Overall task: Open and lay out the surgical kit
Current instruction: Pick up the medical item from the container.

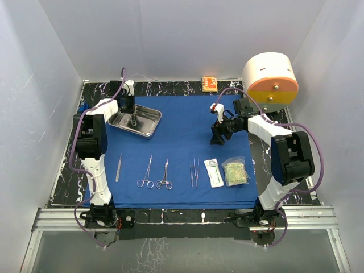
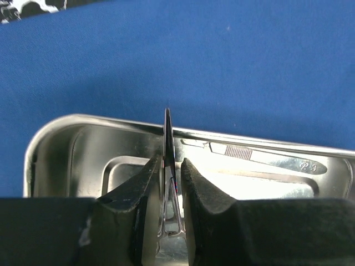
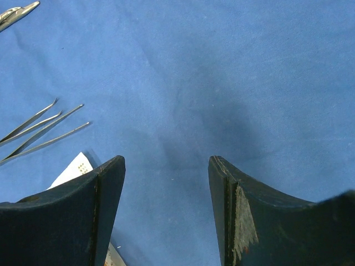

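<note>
The royal-blue cloth (image 1: 182,136) lies spread flat. The steel tray (image 1: 149,126) sits at its back left; its rim also shows in the left wrist view (image 2: 55,124). My left gripper (image 1: 132,118) is down in the tray, shut (image 2: 169,166) on a ring-handled instrument (image 2: 168,138) that stands on edge. A flat scalpel-like handle (image 2: 238,152) lies in the tray. Along the front lie tweezers (image 1: 119,168), two ring-handled forceps (image 1: 146,173) (image 1: 165,176), more tweezers (image 1: 194,172), a white packet (image 1: 214,172) and a greenish packet (image 1: 235,172). My right gripper (image 1: 218,135) is open and empty (image 3: 166,160) above bare cloth.
A big cream-and-orange cylinder (image 1: 272,79) stands at the back right, close behind the right arm. A small orange box (image 1: 209,83) lies at the back edge. White walls close in three sides. Tweezer tips (image 3: 39,130) and a packet corner (image 3: 75,169) lie left of my right fingers.
</note>
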Tool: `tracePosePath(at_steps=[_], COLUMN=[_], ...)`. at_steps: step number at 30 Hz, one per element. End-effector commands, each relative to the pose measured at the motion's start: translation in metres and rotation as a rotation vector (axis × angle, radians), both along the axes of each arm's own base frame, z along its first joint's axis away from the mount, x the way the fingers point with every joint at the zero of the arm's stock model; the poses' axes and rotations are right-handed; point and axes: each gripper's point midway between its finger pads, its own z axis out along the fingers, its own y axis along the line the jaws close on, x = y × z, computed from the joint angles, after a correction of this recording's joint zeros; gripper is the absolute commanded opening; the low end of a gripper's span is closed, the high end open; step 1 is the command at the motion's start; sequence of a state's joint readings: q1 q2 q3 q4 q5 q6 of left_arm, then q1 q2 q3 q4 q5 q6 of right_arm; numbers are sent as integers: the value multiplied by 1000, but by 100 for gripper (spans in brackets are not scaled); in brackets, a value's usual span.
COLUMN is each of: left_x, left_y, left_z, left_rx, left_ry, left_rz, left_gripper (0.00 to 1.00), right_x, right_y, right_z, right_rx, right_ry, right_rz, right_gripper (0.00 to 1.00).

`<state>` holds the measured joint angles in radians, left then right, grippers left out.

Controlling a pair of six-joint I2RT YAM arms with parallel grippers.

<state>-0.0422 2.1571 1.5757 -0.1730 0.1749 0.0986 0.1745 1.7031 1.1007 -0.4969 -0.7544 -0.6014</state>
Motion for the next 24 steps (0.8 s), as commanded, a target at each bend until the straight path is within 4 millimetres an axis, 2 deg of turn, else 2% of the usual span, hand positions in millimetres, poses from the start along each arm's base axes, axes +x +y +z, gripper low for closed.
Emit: tracePosePath(at_steps=[1,6,13,16,20,24], left_x=[19,23,24,23,22,21], left_y=[2,2,2,3,3,-1], left_z=[23,26,24,29,45,79], left_rx=[4,5,5,10,12,-16], left_ry=[-63,-73,-57,-61,-82,-130], left_rz=[2,5,8,8,5,3], left_gripper=[19,19,5,1,0,0], right_x=[9,9,9,9,9,9], right_y=[0,0,0,0,2,2], right_z=[7,5,5,6,8,12], right_rx=[6,6,6,7,13,20], right_ry=[-37,-31,-29,-32,-32,-41], right_rz=[3,4,4,5,7,8], right_gripper=[60,60,60,60,60,60])
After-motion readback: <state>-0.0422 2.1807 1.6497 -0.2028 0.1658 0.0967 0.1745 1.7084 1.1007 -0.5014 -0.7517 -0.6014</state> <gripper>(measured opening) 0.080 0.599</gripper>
